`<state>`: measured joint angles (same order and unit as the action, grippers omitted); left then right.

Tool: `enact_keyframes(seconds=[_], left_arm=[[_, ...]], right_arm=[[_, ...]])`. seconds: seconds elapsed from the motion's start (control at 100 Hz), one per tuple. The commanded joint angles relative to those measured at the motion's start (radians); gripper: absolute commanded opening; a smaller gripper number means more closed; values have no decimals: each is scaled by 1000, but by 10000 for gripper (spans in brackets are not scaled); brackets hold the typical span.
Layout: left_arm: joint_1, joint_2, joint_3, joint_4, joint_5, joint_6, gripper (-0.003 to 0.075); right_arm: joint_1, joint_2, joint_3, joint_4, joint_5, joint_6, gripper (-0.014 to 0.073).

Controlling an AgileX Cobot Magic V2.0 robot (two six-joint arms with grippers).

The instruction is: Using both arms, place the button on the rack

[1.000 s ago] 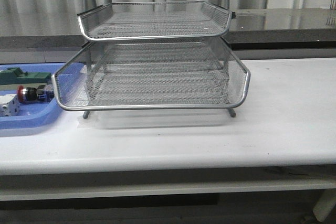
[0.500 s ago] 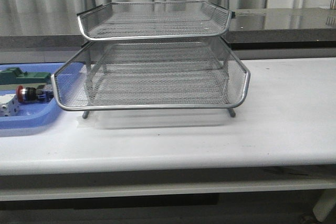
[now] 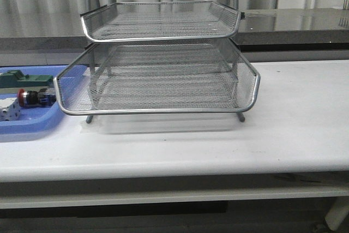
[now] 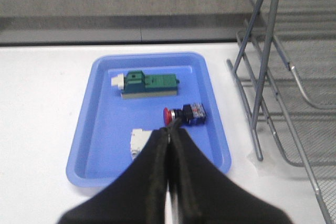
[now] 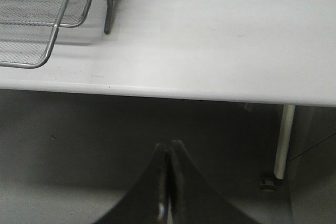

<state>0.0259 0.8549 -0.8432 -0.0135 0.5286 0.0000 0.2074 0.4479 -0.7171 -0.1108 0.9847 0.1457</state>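
Button [image 4: 183, 115] lies on its side in blue tray [image 4: 100, 145], w/ red cap pointing away from rack [image 3: 158, 75]; tray sits just beside rack on white table [image 3: 294, 124]. Green block [image 4: 148, 83] & white cube [image 4: 139, 141] share the tray. Left gripper [image 4: 169, 129] closed, empty, tips high up, well short of button. Right gripper [image 5: 169, 153] closed, empty, off table edge, well apart from rack.

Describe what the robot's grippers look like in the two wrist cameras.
Both are black. The left gripper shows two long, smooth fingers that widen toward the camera and taper to a narrow tip. The right gripper has the same dark tapered shape. No markings or cables show, and neither arm appears in the front view.
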Motion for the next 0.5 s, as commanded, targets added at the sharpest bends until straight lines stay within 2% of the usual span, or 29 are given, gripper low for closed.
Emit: enact_keyframes(seconds=[0.0, 0.27, 0.49], left_arm=[[3, 128, -139, -6, 29, 7, -21], [3, 445, -414, -8, 191, 171, -20], [3, 600, -539, -67, 296, 379, -20]], right_arm=[[-3, 4, -33, -19, -59, -2, -71], [-3, 4, -33, -19, -59, -2, -71], [-3, 4, -33, -19, -59, -2, -71]])
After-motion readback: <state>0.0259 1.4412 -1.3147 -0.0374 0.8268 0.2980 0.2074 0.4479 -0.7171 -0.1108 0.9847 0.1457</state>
